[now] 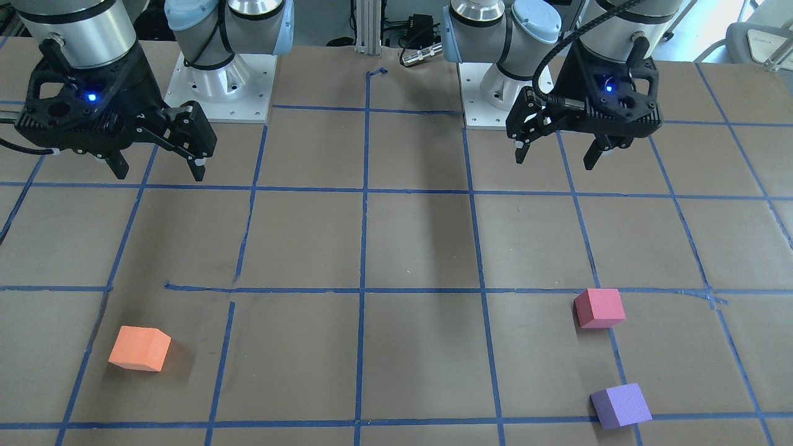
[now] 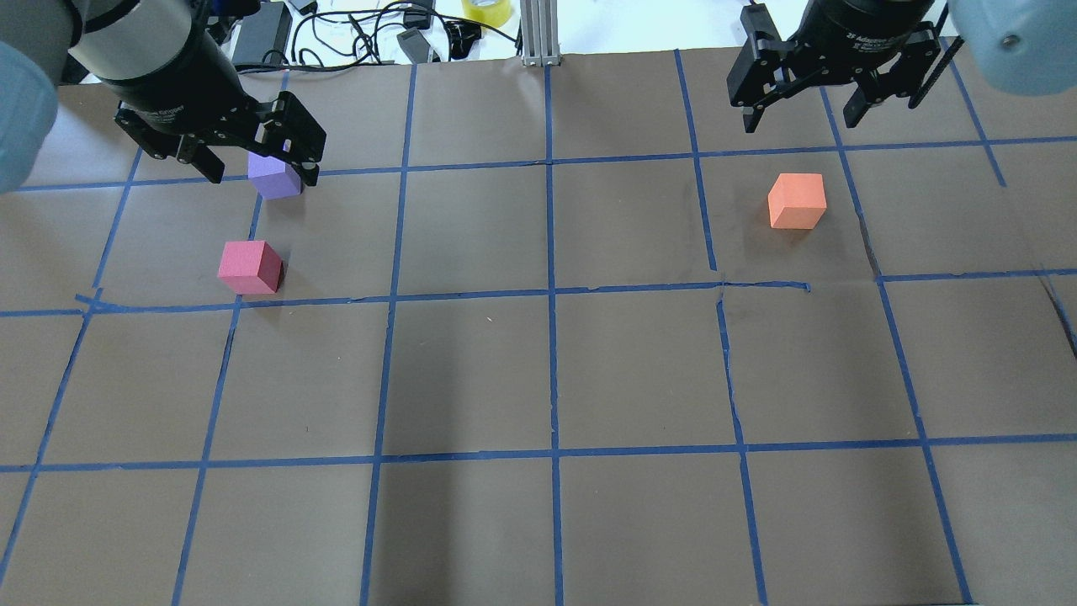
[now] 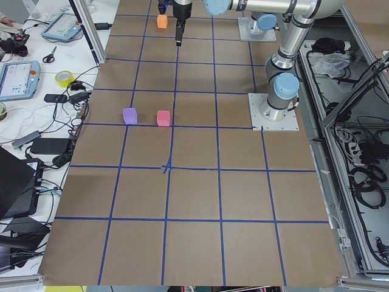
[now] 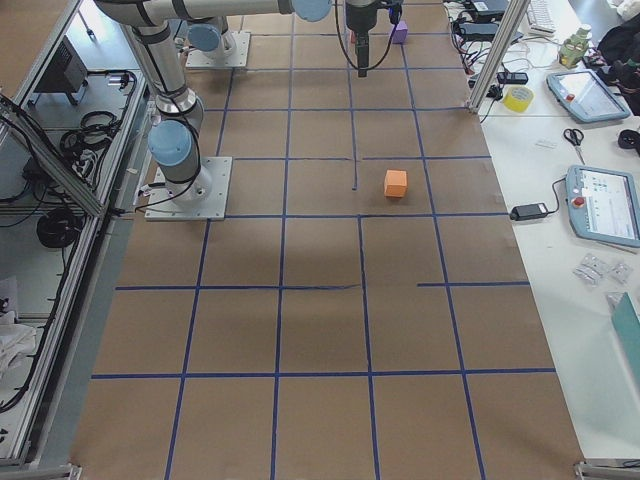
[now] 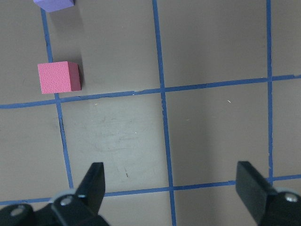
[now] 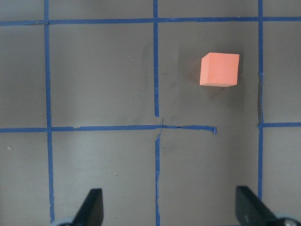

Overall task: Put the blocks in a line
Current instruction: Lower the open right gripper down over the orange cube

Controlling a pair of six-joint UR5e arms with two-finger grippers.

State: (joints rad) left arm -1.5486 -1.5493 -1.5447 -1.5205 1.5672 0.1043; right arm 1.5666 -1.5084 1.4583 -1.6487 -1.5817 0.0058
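While both claws hang above the worktop (image 1: 421, 248), I see the left claw (image 1: 556, 158) at the front view's upper right and the right claw (image 1: 158, 173) at its upper left. Each is spread wide and holds nothing. Alone at lower left lies the orange block (image 1: 139, 349). At lower right sits the pink block (image 1: 599, 308), and the purple block (image 1: 620, 406) lies below it, apart, near the bottom edge.

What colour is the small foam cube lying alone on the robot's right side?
Orange. The small matte foam cube shows best in the right wrist-mounted view.
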